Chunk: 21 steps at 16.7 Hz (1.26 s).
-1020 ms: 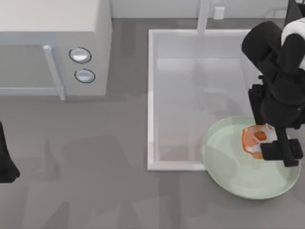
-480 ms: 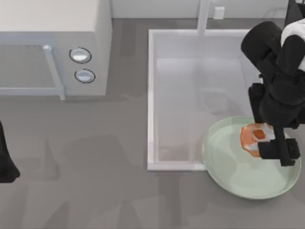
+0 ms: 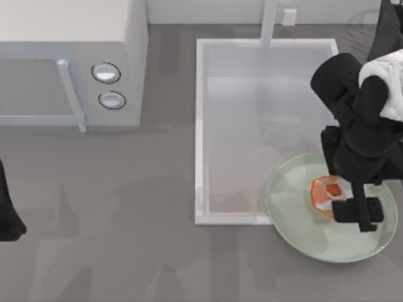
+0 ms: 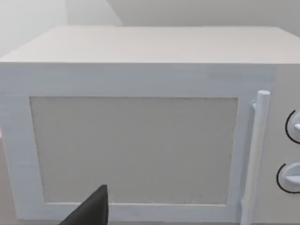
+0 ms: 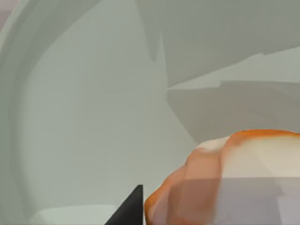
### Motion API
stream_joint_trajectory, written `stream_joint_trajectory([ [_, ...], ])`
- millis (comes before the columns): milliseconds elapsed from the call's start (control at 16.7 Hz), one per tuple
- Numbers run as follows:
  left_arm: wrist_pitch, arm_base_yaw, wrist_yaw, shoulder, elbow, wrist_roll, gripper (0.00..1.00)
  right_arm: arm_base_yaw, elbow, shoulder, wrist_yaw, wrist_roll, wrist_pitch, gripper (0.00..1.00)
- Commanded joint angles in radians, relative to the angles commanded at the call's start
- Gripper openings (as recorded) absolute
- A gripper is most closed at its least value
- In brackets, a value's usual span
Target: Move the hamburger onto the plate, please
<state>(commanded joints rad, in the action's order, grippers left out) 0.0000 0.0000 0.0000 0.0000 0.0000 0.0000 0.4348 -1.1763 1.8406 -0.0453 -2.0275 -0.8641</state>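
R gripper w/ hamburger, over plate

Small orange hamburger carried white patches and a red-brown centre; in the right wrist view its surface ran from bright orange at the edge to cream. Large round glossy plate was pale green, with darker grey-green bands along its raised rim. Right gripper and its arm were black, with a white section higher up. White rectangular sink basin had a pale, faintly grey floor. Boxy white microwave showed a beige-grey door panel and grey-ringed dials. Table top was mid grey with darker blotches.
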Motion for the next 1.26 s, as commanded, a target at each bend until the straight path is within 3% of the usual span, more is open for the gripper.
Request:
stream_joint_trajectory([
  [120, 0.0, 0.0, 0.0, 0.0, 0.0, 0.0, 1.0, 0.0, 0.0, 0.0, 0.0, 0.0, 0.0, 0.0],
  [900, 0.0, 0.0, 0.0, 0.0, 0.0, 0.0, 1.0, 0.0, 0.0, 0.0, 0.0, 0.0, 0.0, 0.98],
  [1260, 0.0, 0.0, 0.0, 0.0, 0.0, 0.0, 1.0, 0.0, 0.0, 0.0, 0.0, 0.0, 0.0, 1.0],
])
